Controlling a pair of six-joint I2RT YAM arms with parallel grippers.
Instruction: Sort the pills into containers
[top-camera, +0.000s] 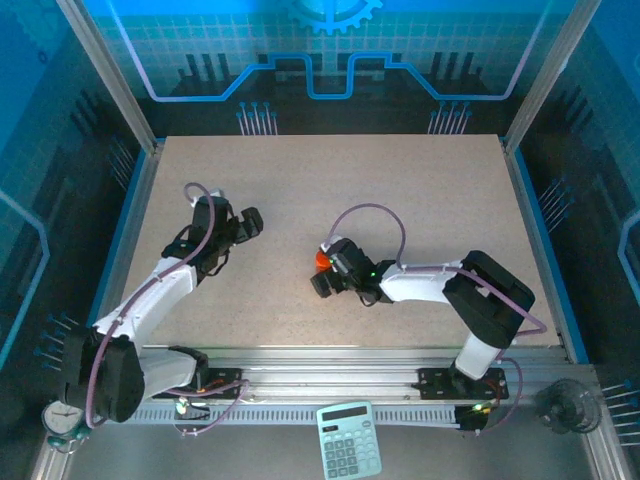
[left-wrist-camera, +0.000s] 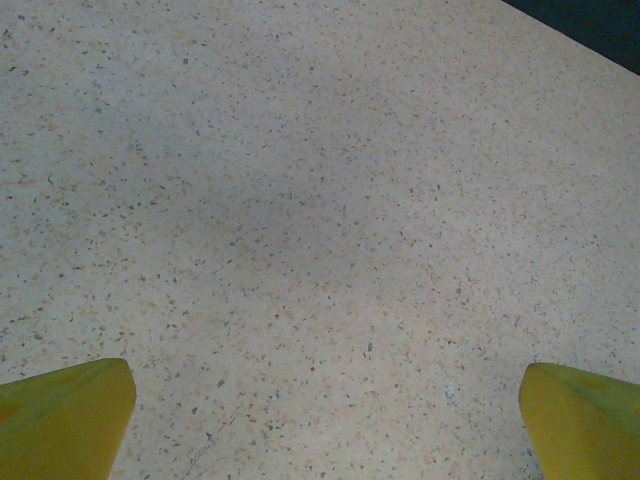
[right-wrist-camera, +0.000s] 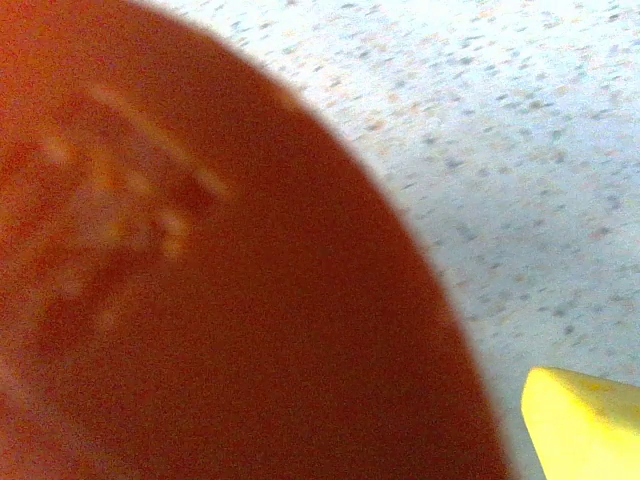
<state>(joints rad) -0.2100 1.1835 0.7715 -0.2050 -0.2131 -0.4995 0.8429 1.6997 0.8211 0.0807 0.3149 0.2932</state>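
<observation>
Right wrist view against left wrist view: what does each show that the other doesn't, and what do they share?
Right wrist, not left: a blurred orange bottle very close up, covering the left and middle of the picture, with one yellow finger at the lower right.
Left wrist, not right: the left tool open, with bare table between its two fingers, and a dark strip at the top right corner.
Both: the speckled table top and yellow fingers at the bottom edge.

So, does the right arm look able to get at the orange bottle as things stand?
Probably yes: the right tool is open, the orange bottle sits right in front of it, and nothing lies between.
</observation>
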